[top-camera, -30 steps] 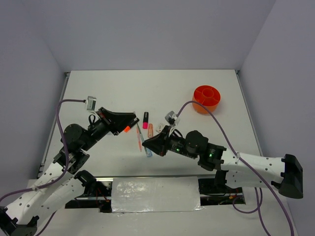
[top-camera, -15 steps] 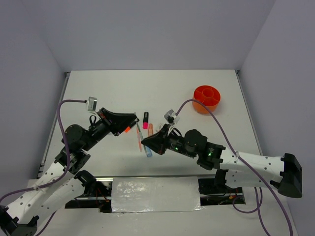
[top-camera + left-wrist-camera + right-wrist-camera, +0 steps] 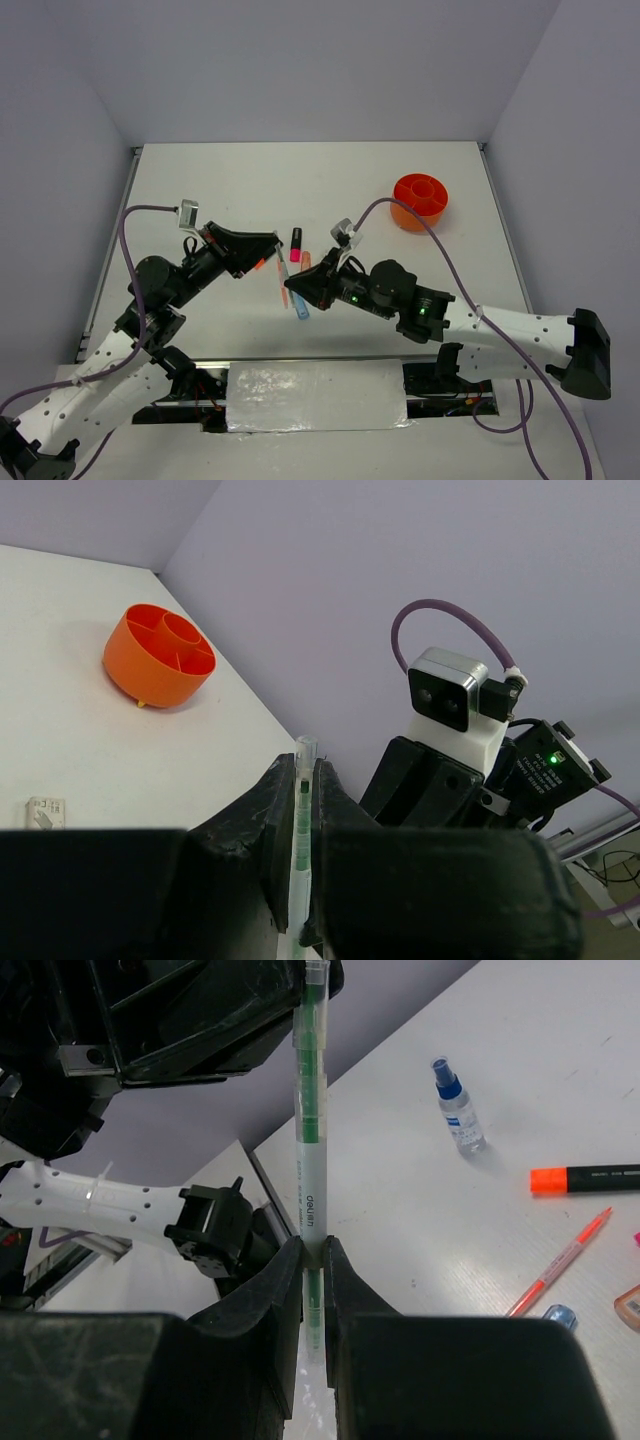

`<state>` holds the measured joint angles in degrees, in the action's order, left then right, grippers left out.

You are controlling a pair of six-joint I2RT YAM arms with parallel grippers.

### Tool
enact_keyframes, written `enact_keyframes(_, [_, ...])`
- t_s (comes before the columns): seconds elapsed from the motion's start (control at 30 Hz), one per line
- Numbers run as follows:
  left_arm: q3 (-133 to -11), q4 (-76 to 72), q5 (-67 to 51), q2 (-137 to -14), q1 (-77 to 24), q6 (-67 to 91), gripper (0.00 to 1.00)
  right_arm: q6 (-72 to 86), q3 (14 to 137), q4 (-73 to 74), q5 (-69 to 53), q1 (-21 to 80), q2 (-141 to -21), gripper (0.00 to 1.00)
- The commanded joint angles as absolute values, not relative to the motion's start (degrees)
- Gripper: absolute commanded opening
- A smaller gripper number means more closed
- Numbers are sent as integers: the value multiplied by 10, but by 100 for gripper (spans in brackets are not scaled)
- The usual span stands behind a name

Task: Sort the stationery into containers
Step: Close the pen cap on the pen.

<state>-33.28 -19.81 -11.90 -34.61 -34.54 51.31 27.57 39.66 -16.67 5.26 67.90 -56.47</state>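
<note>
A clear pen with a green core (image 3: 309,1110) spans between both grippers above the table. My left gripper (image 3: 304,768) is shut on one end, the pen (image 3: 302,810) pinched between its black fingers. My right gripper (image 3: 311,1245) is shut on the other end. From above, the left gripper (image 3: 274,243) and right gripper (image 3: 291,288) sit close together near the table's middle. The orange tub (image 3: 421,200) with divided compartments stands far right. Under the grippers lie a pink highlighter (image 3: 296,240), a peach bar (image 3: 305,264) and a light-blue strip (image 3: 301,306).
The right wrist view shows a blue-capped bottle (image 3: 460,1115), an orange-tipped highlighter (image 3: 585,1178) and a thin red pen (image 3: 560,1262) on the table. A small white piece (image 3: 45,812) lies near the tub (image 3: 160,667). Grey walls enclose the table.
The right gripper has shifted slightly up, closer to the left gripper. Both stay shut on the pen.
</note>
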Motion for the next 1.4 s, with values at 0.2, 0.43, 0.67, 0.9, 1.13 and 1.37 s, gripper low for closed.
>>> enact_keyframes(0.2, [-324,-227,-134,-338,-348,510,6,279,453,-207,113,683,-577,0])
enact_keyframes(0.43, [-344,-166,-149,-338,-348,449,10,287,467,-207,131,684,-559,0])
enact_keyframes(0.67, [-353,-163,-164,-342,-348,441,38,244,485,-223,9,684,-584,0])
enact_keyframes(0.9, [-381,-153,-167,-353,-348,436,20,247,497,-185,19,693,-595,0])
enact_keyframes(1.13, [-385,-172,-192,-355,-348,442,1,245,497,-182,23,692,-597,7])
enact_keyframes(1.37, [-385,-206,-238,-359,-348,465,0,229,519,-181,4,692,-623,46])
